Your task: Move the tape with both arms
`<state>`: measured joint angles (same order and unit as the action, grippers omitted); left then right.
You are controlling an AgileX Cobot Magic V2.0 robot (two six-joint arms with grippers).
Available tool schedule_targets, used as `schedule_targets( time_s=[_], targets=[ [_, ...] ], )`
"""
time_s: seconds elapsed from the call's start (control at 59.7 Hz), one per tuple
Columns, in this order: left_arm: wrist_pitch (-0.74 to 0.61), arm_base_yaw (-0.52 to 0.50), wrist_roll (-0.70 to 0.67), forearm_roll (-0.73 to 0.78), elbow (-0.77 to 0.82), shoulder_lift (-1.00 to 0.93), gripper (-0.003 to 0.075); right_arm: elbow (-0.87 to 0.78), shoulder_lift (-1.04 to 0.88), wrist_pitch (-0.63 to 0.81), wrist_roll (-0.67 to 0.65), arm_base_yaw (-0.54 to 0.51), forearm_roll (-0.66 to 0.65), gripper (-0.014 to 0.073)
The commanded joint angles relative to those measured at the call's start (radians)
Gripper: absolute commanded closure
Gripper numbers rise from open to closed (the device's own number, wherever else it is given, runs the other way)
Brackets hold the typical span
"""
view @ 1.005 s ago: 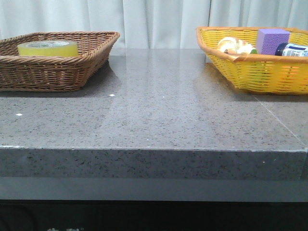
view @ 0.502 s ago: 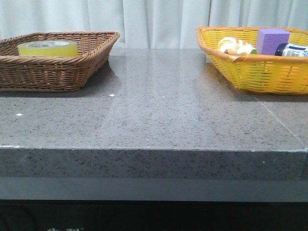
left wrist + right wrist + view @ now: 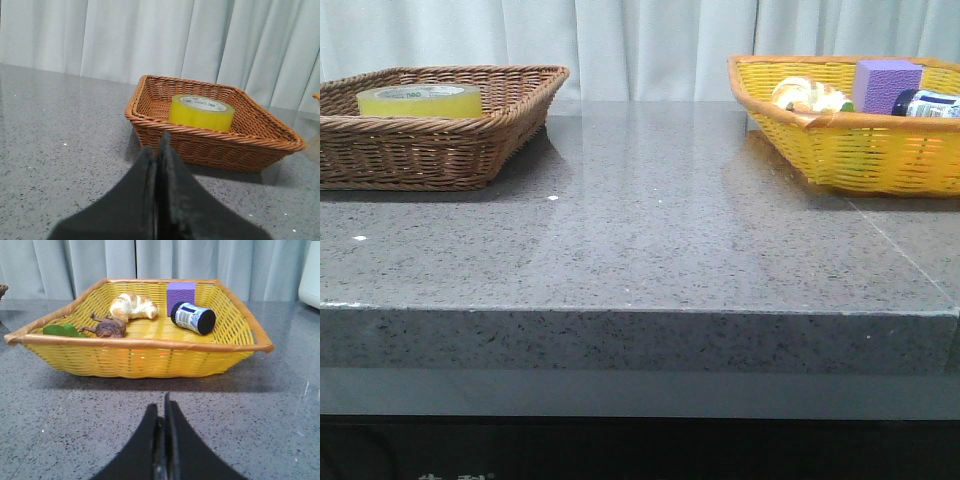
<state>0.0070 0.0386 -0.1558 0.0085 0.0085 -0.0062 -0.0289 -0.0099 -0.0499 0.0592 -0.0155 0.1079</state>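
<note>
In the brown basket (image 3: 440, 125) at the table's (image 3: 650, 240) far left corner lay the tape (image 3: 420, 100), both grippers' fingers (image 3: 152, 200) (image 3: 162, 445) pressed together and holding nothing, so any grasp would need them spread wider than the roll.

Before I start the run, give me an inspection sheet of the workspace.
Surface: grey speckled stone table, bare between the two baskets.
Job's things: yellow tape roll lying flat inside the brown wicker basket on the left; yellow basket on the right.
Clutter: in the yellow basket, a croissant, purple block, blue-labelled jar on its side, brown toy figure, green piece.
Grippers: left pincer shut, facing the brown basket, short of it; right pincer shut, facing the yellow basket, short of it.
Cables: nothing seen.
Surroundings: pale curtain behind the table.
</note>
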Motion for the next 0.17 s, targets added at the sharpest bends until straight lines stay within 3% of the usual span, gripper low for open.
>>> schedule_targets(
  time_s=[0.0,0.151],
  targets=[
    [-0.079,0.008,0.0,-0.008,0.04,-0.018,0.074,0.028,-0.027,0.086,0.01,-0.002,-0.008,0.0662],
    [-0.079,0.008,0.0,-0.008,0.04,-0.018,0.074,0.028,-0.027,0.086,0.01,-0.002,-0.008,0.0662]
  ],
)
